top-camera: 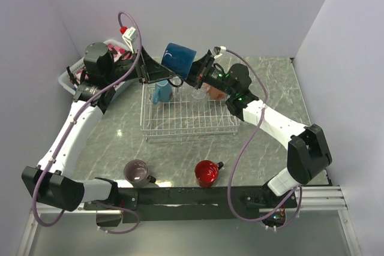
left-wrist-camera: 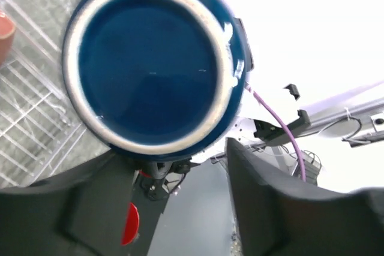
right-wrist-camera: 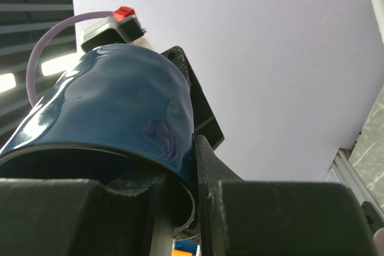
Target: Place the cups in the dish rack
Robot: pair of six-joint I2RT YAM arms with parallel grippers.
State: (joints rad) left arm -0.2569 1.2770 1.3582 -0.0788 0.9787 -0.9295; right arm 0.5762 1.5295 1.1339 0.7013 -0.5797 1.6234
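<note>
One navy mug [top-camera: 179, 58] hangs tilted above the far side of the rack [top-camera: 186, 125], its rim clamped in my right jaws. My left jaws stand apart just beside its base. A light blue mug [top-camera: 162, 92] sits inside the rack.

Pale lilac walls [top-camera: 180, 4] enclose a grey marble-patterned table [top-camera: 120, 130] on 3 sides

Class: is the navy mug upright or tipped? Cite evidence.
Tipped: the navy mug is held in the air, rim clamped by the right gripper, base facing the left wrist camera.
</note>
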